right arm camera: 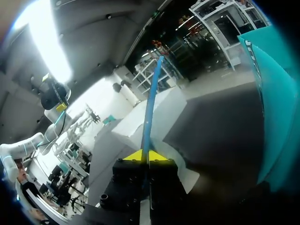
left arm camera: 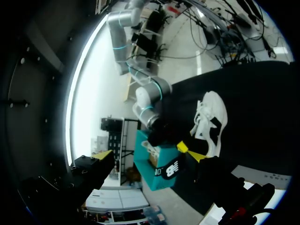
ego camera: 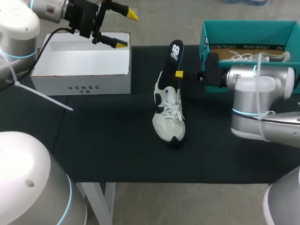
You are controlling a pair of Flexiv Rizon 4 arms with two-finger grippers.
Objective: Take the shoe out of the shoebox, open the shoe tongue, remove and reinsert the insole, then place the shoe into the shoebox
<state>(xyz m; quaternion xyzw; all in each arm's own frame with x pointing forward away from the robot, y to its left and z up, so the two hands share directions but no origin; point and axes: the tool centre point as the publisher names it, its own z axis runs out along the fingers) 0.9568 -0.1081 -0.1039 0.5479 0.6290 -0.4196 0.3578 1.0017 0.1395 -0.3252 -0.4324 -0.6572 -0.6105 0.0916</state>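
A white sneaker (ego camera: 169, 117) stands on the black table top in the middle, toe toward the front edge. A dark blue insole (ego camera: 174, 58) sticks up out of its heel end, tilted toward the back. My right gripper (ego camera: 179, 74) reaches in from the right and is shut on the insole; in the right wrist view the insole (right arm camera: 150, 103) shows edge-on between the fingertips of that gripper (right arm camera: 146, 156). My left gripper (ego camera: 126, 29) hangs open above the white box, holding nothing. From the left wrist view the sneaker (left arm camera: 212, 119) and insole (left arm camera: 171, 168) lie ahead of my left gripper (left arm camera: 153, 156).
A teal shoebox (ego camera: 243, 30) stands open at the back right with a second white shoe (ego camera: 255, 56) inside. An open white box (ego camera: 84, 70) sits at the back left. My right arm's silver body (ego camera: 262, 93) lies low over the table's right side.
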